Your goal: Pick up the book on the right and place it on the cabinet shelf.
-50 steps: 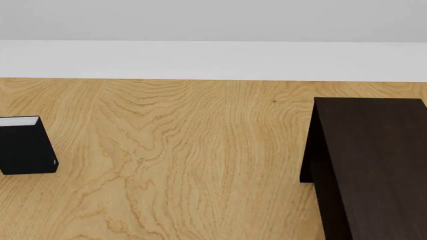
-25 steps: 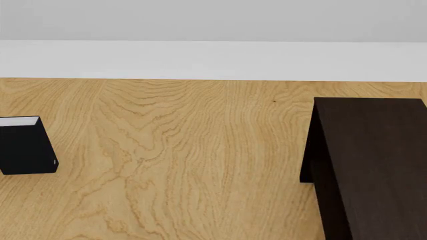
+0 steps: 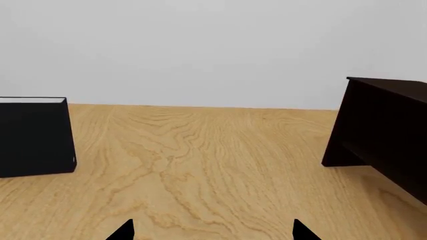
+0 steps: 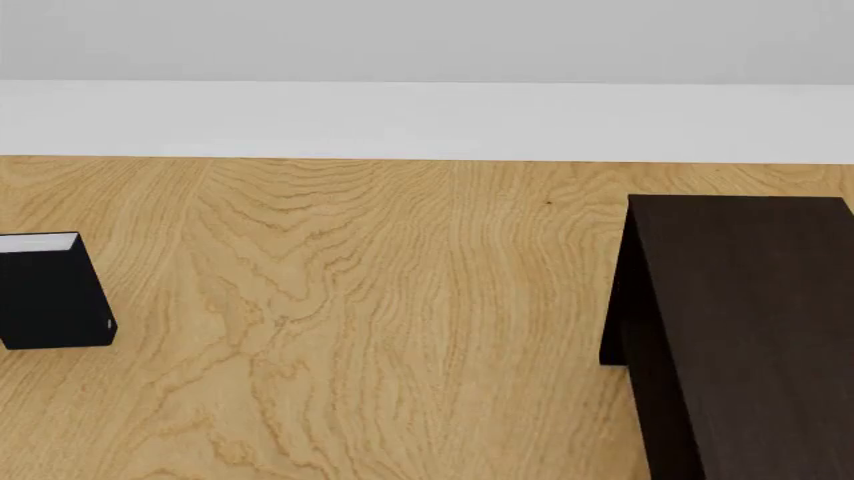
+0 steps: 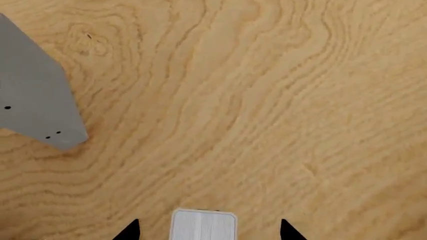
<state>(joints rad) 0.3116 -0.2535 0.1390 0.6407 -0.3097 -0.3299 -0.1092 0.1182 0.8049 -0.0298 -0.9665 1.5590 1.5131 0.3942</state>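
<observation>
Your right claw point(image 5: 207, 231) hung directly above the book point(image 5: 203, 226), looking straight down at the desk point(image 5: 267, 100). Only the two dark fingertips point(image 5: 128, 231) showed at the picture's edge, spread wide, one on each side of the book's white page edges and touching nothing. The book stood upright between them (you saw only its page block and thin light cover rim, so how far below the tips it sat could not be told). A flat grey sheet point(image 5: 33, 95) lay well off to one side; what it was stayed unclear.

Your left claw point(image 3: 212, 234) was also spread and empty, held low over the desk and facing the wall. It saw the black book point(image 3: 35, 136) standing on one side and the cabinet point(image 3: 387, 132) on the other. From the head view the black book point(image 4: 51, 292) stood at the left and the dark cabinet point(image 4: 741, 330) at the right; neither arm nor the grey book appeared there, and the cabinet shelf itself was hidden under the cabinet's top.

By my reading you were at the approach to the grasp, with nothing lifted yet. The next move called for a straight descent, keeping the book centred between the fingers, then a firm close on both covers before lifting and carrying it toward the cabinet's open side.
</observation>
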